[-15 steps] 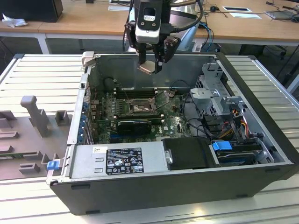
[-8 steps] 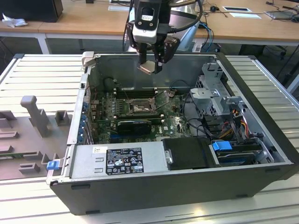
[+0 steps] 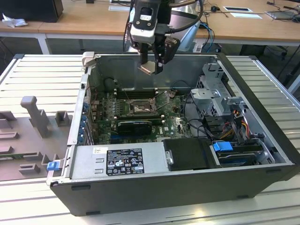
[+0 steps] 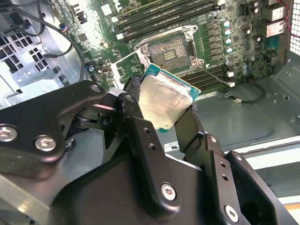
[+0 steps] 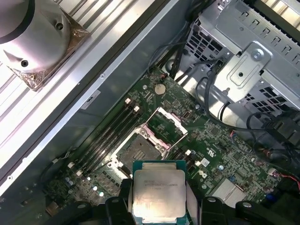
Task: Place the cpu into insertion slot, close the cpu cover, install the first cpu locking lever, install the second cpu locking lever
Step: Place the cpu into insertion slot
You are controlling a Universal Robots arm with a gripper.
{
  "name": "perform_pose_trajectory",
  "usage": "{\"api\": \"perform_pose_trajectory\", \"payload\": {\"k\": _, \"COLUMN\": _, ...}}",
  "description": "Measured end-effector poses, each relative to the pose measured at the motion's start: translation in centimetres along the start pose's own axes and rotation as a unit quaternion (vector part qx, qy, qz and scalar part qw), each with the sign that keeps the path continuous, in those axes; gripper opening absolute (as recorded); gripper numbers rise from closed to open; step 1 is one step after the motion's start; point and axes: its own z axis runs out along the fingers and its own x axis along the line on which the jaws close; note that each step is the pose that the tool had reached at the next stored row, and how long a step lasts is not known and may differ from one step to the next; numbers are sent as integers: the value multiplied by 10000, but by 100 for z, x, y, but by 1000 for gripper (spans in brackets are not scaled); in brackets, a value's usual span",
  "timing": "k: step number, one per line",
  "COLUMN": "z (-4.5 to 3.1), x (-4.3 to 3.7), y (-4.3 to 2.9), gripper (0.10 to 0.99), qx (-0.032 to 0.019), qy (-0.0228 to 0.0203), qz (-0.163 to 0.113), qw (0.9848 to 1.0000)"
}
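My gripper (image 3: 151, 66) hangs over the open computer case, shut on the cpu (image 3: 149, 69), a small square chip with a pale metal top. In both wrist views the cpu (image 4: 164, 101) (image 5: 158, 192) sits clamped by its edges between the black fingers (image 4: 133, 96). Well below it on the green board lies the insertion slot (image 3: 140, 107) (image 4: 171, 49) (image 5: 138, 150), open, with nothing in it. The cpu cover (image 5: 169, 123) (image 4: 127, 65) (image 3: 163, 98) stands swung up on its hinge beside the slot.
Long black memory slots (image 3: 136, 93) run just behind the socket. A silver power supply (image 3: 140, 159) fills the case's near side, and a metal drive cage (image 3: 213, 93) with cables stands at the exterior view's right. A grey fixture (image 3: 35, 115) sits outside the case at the exterior view's left.
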Motion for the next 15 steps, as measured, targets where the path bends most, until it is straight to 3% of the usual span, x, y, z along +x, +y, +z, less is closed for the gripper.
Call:
{"api": "perform_pose_trajectory", "payload": {"k": 3, "z": 2, "x": 0, "y": 0, "gripper": 541, "qx": -4, "qy": -19, "qz": 220, "qw": 9998}}
{"api": "perform_pose_trajectory", "payload": {"k": 9, "z": 5, "x": 0, "y": 0, "gripper": 541, "qx": -12, "qy": -58, "qz": 647, "qw": 9979}}
{"api": "perform_pose_trajectory", "payload": {"k": 15, "z": 7, "x": 3, "y": -1, "gripper": 541, "qx": -20, "qy": -94, "qz": 1045, "qw": 9945}}
